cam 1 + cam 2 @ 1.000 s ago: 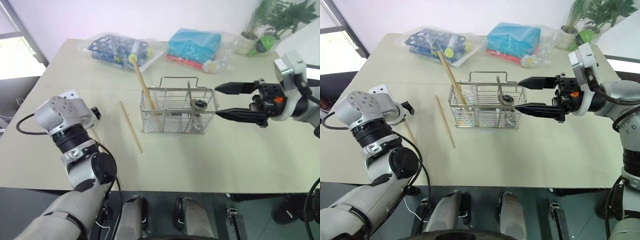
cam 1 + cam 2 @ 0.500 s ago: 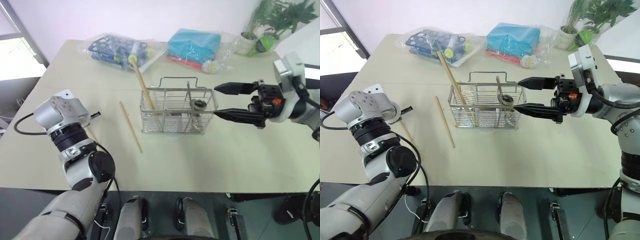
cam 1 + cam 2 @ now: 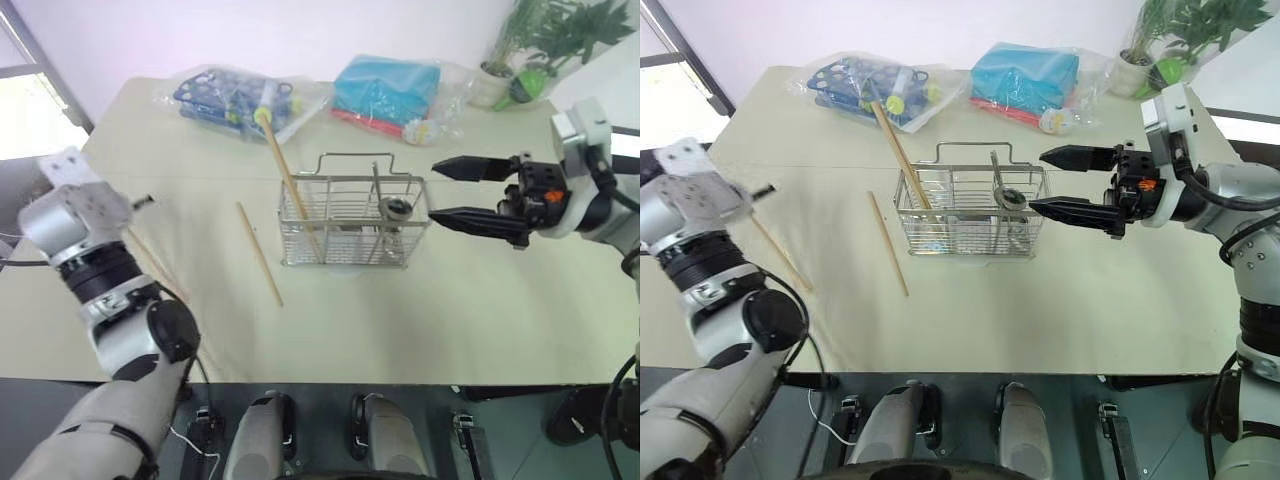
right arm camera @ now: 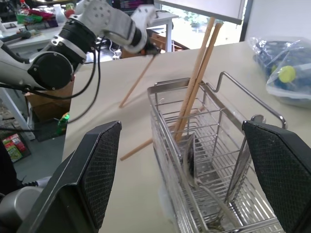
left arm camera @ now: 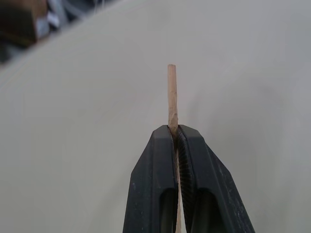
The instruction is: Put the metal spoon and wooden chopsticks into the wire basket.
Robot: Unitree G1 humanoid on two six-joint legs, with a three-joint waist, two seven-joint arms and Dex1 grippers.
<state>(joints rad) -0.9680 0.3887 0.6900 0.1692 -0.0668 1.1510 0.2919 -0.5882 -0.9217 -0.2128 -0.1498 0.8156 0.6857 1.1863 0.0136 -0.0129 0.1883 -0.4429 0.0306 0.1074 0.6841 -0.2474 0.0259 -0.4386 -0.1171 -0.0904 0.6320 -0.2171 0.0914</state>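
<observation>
From the head camera, the silver wire-mesh basket [image 3: 356, 222] sits mid-worktop [image 3: 480, 310], holding the shiny metal spoon [image 3: 397, 209] upright and pale wooden chopsticks [image 3: 290, 180] leaning up and away. Another pale chopstick [image 3: 260, 253] lies flat beside it, long axis running near to far. The left pincer [image 3: 762, 190] clenches a slanting chopstick [image 3: 782, 256]. The right pincer [image 3: 450, 193] stands released by the basket.

The left wrist camera shows the chopstick's tip jutting past the clamped fingers [image 5: 163, 170].

The right wrist camera shows the spread fingers [image 4: 97, 165] flanking the basket.
</observation>
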